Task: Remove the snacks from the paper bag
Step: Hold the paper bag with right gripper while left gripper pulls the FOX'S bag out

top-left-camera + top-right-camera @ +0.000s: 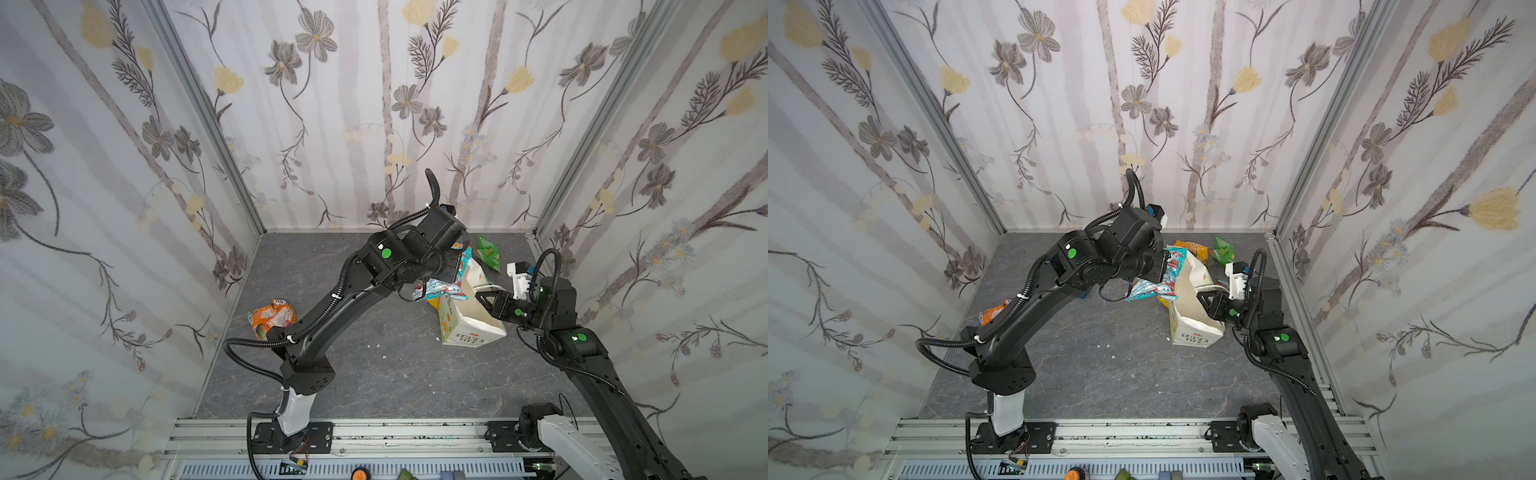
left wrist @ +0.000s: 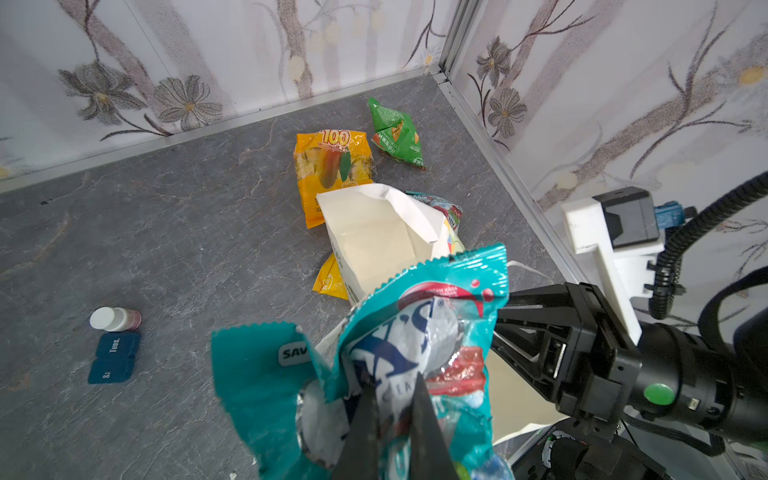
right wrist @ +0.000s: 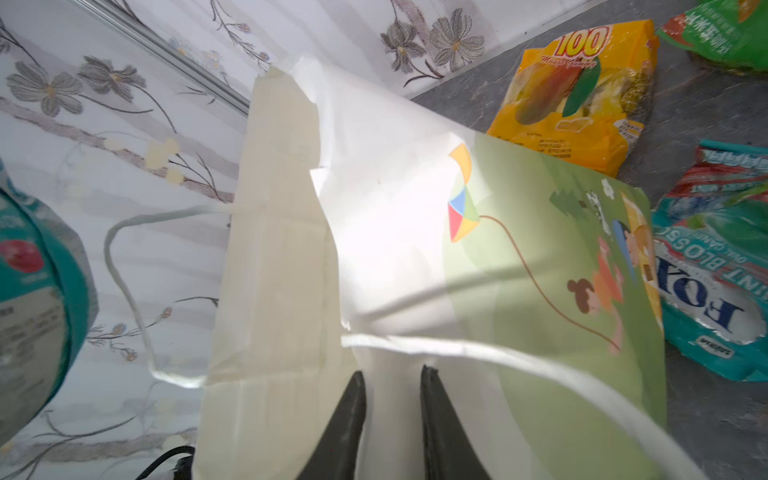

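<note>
In both top views the paper bag stands upright on the grey table, mouth facing up. A teal packet hangs from the end of the left arm, just beside that mouth. The right gripper sits at the bag's rim. The green packet and the big orange-yellow packet lie out beyond the bag.

Left wrist view now: the left gripper is clamped on the teal packet, crumpled foil bunched between its fingers, above the rim. The bag looks empty inside. A yellow packet pokes out from beneath it, and a second teal packet lies beyond.

Right wrist view: the fingers stand close together astride the bag's wall, with the cord handle looped across in front. Pinching or not, I cannot tell.

So here's the play: carry that packet sideways to bare table well clear of the bag and lower it before letting go. Have the right side hold the paper steady, so the dangling tail doesn't drag the bag along.
</note>
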`<action>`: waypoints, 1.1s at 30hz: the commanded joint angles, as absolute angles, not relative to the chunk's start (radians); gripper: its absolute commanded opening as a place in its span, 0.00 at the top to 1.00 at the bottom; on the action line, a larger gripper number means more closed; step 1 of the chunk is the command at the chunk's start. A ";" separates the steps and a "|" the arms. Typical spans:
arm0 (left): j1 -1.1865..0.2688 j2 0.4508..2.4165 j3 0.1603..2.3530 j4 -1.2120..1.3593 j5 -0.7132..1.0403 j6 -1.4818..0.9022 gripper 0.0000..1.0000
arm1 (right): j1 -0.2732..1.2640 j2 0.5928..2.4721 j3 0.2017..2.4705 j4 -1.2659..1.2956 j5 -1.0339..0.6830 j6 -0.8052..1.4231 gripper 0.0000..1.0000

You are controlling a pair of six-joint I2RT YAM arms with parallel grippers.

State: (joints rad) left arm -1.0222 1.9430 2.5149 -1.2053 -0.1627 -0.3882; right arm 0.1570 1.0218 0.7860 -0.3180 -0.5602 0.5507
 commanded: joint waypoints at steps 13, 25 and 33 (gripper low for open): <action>-1.036 1.873 2.523 -1.236 -0.245 -0.377 1.00 | 0.156 1.046 0.815 -0.194 -0.740 0.688 1.00; -1.049 1.839 2.522 -1.246 -0.266 -0.378 1.00 | 0.169 1.077 0.833 0.065 -0.843 0.933 1.00; -1.051 1.722 2.514 -1.268 -0.346 -0.353 1.00 | 0.304 1.023 0.875 0.090 -0.721 1.015 1.00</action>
State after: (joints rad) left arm -1.0512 1.7588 2.5149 -1.2579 -0.2771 -0.3660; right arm 0.2687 1.0271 0.8642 0.0212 -0.7914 0.9569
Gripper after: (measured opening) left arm 0.082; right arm 0.048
